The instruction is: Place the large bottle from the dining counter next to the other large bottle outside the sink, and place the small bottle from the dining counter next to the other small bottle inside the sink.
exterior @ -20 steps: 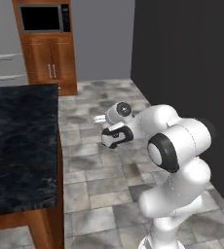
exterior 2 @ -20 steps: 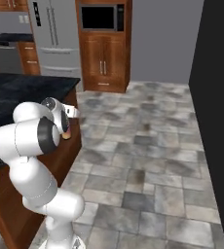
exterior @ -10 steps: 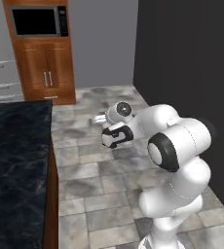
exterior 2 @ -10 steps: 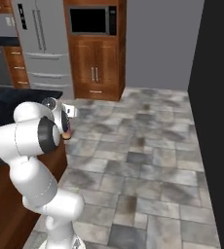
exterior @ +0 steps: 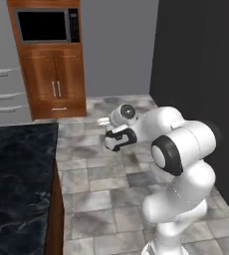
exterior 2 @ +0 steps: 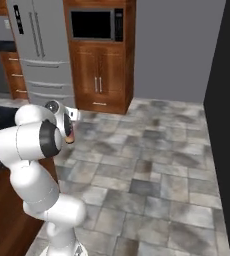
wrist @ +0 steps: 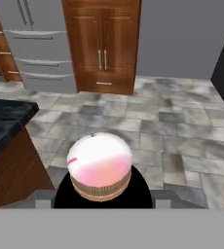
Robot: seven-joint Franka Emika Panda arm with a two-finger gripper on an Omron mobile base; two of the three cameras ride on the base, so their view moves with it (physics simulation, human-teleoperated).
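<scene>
My gripper (wrist: 100, 197) is shut on a bottle (wrist: 100, 165), seen end-on in the hand view as a rounded white and pink body with a tan ribbed band. I cannot tell whether it is the large or the small one. In the right base view the bottle (exterior 2: 70, 136) shows as a tan and pink spot at the gripper (exterior 2: 68, 131), held in front of the arm above the tiled floor. In the left base view the gripper (exterior: 117, 141) hangs right of the dark dining counter (exterior: 17, 174). The sink is out of view.
A wooden cabinet (exterior: 54, 84) with a built-in microwave (exterior 2: 94, 23) stands ahead against a grey wall. A steel fridge (exterior 2: 37, 55) is to its left. The counter corner (wrist: 7, 121) lies low on the left. A dark wall (exterior: 201, 74) runs along the right.
The whole scene has shifted as the base moves: the counter slides off to the left and the cabinet with the microwave comes nearer. The arm keeps its pose and its hold on the bottle.
</scene>
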